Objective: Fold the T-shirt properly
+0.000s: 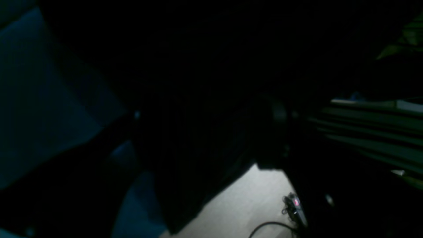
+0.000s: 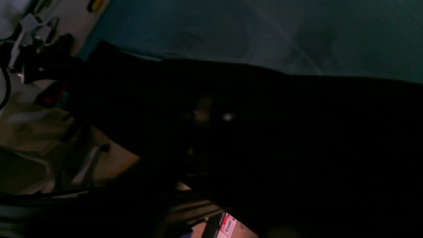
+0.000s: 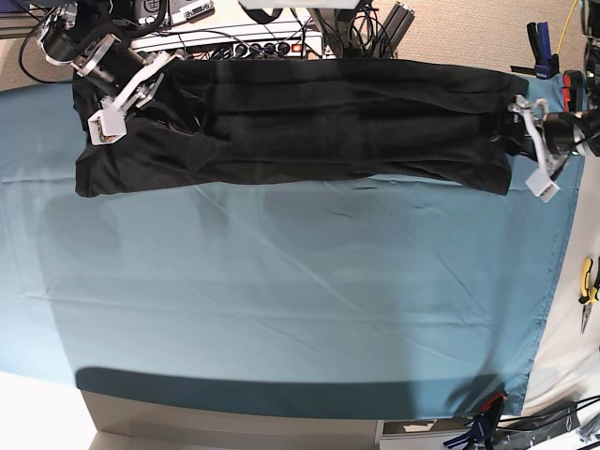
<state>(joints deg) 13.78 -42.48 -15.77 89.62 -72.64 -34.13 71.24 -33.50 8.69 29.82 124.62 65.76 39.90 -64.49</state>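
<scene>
Covering the table, a teal cloth (image 3: 281,300) bears the T-shirt (image 3: 300,122); left hand (image 3: 536,145) spread, right hand (image 3: 120,103) closed

T-shirt (image 3: 291,122) lies stretched along far edge of worktop (image 3: 281,300), on table cloth (image 3: 281,281). Right hand (image 3: 120,101) over shirt's end at base view's left; left hand (image 3: 536,145) at shirt's opposite end. Pliers (image 3: 588,291) off cloth, beyond its edge on left-arm side. Clamp (image 3: 483,422) on cloth's near corner.
</scene>
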